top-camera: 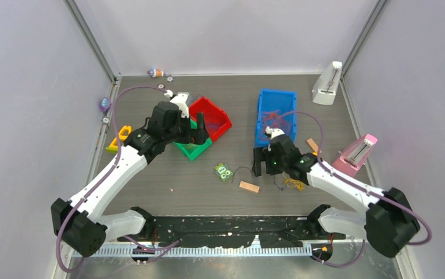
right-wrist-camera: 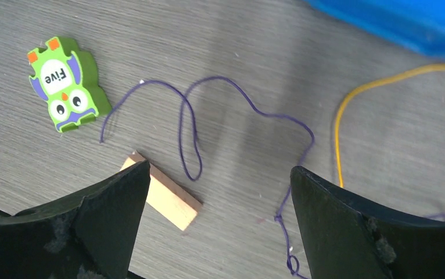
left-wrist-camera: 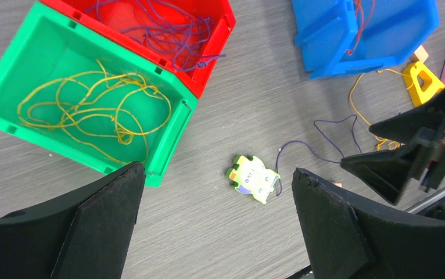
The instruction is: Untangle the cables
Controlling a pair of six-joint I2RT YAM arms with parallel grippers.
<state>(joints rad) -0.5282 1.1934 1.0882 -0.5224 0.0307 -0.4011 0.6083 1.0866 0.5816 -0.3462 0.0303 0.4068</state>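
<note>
place: robotics lab | cue: plain-walled enclosure (top-camera: pixel 226 29), aluminium frame posts (top-camera: pixel 92 40)

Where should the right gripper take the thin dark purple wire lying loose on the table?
Probably the bare middle stretch of the thin dark purple wire, from straight above: it lies flat there, clear of the small wooden block and the thin yellow wire.

Left gripper (left-wrist-camera: pixel 217 170) hovers beyond and left of the owl block (right-wrist-camera: pixel 63 93), jaws spread wide — right gripper (right-wrist-camera: pixel 220 168) hangs just right of it, jaws equally wide.
</note>
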